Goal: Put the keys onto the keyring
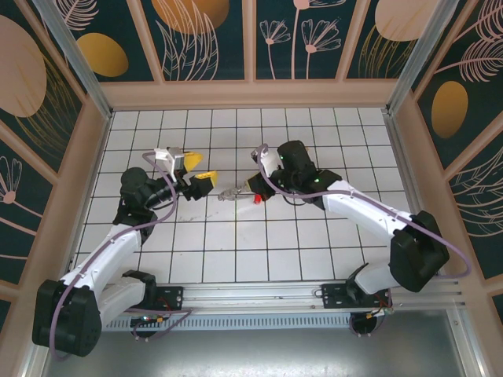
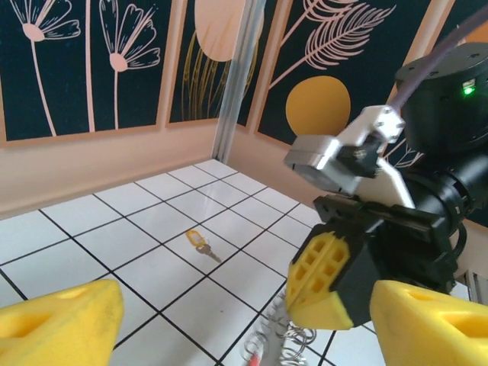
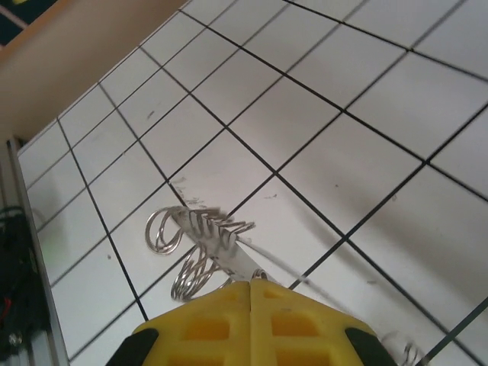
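white tiled floor (image 1: 236,259) | dark floral wall panels (image 1: 212,39) | metal rail (image 1: 259,294) at near edge

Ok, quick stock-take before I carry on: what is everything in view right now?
key: one, brass-gold, lying flat on a white tile, apart from both grippers.
keyring: one, silvery wire loops, pinched in the right gripper.
red tag: one, red, by the keyring's loops, close to the right gripper.
tiled table: one, white with black grid lines.
wall panels: several, dark teal with gold and pink plant prints, around the table.
left gripper: one, yellow fingers, open, facing the keyring.
right gripper: one, yellow fingers, shut on the keyring.
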